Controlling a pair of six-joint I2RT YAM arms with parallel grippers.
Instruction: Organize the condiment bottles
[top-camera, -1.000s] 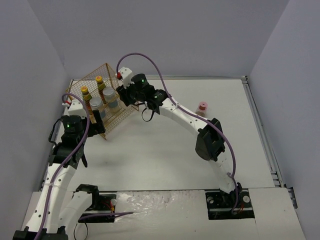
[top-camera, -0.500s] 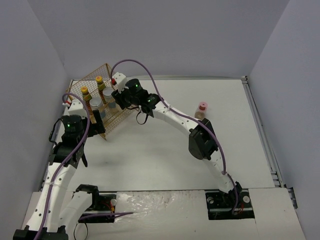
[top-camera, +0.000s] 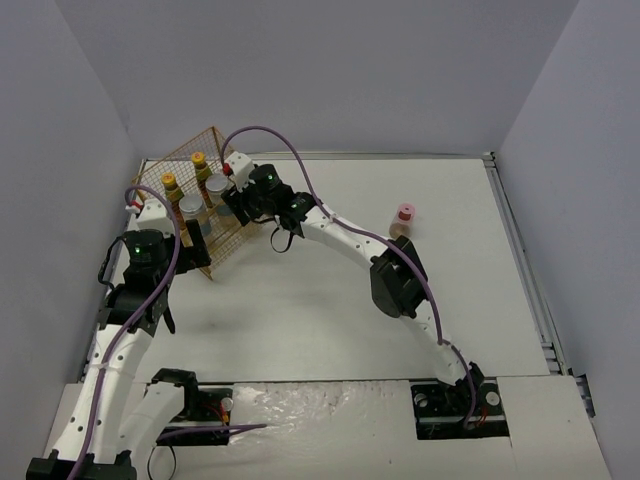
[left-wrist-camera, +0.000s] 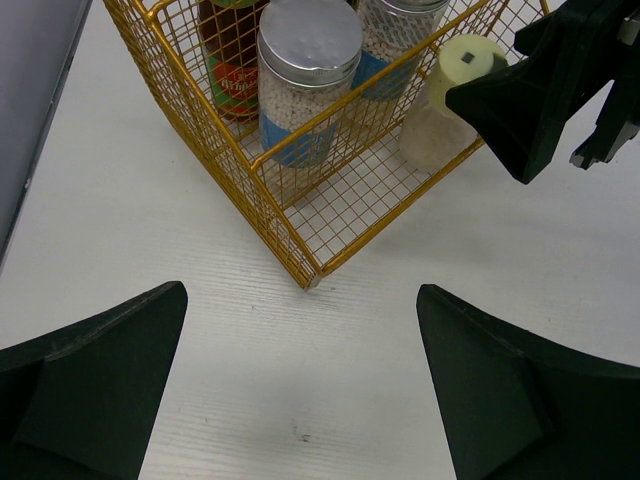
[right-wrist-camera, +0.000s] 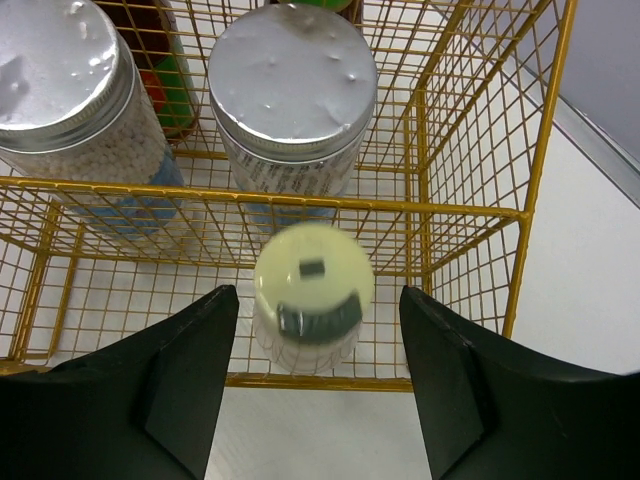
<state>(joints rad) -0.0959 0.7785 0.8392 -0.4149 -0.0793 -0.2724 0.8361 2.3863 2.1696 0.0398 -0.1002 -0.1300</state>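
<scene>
The gold wire basket (top-camera: 222, 252) holds two dark yellow-capped bottles (top-camera: 170, 183), two silver-lidded blue-labelled bottles (top-camera: 190, 207) and the pale green-capped bottle (right-wrist-camera: 313, 292). The green-capped bottle stands just inside the basket's near rim and looks blurred. My right gripper (right-wrist-camera: 318, 300) is open above it, with a finger on each side and not touching it. In the left wrist view this bottle (left-wrist-camera: 450, 100) shows under the right fingers (left-wrist-camera: 530, 95). My left gripper (left-wrist-camera: 302, 300) is open and empty over the table by the basket's corner (left-wrist-camera: 310, 280). The pink-capped bottle (top-camera: 403, 220) stands alone on the table to the right.
Grey walls close in the table on the left, back and right. The right arm (top-camera: 395, 280) arches across the middle of the table to the basket. The left arm (top-camera: 140, 295) stands beside the basket's near-left side.
</scene>
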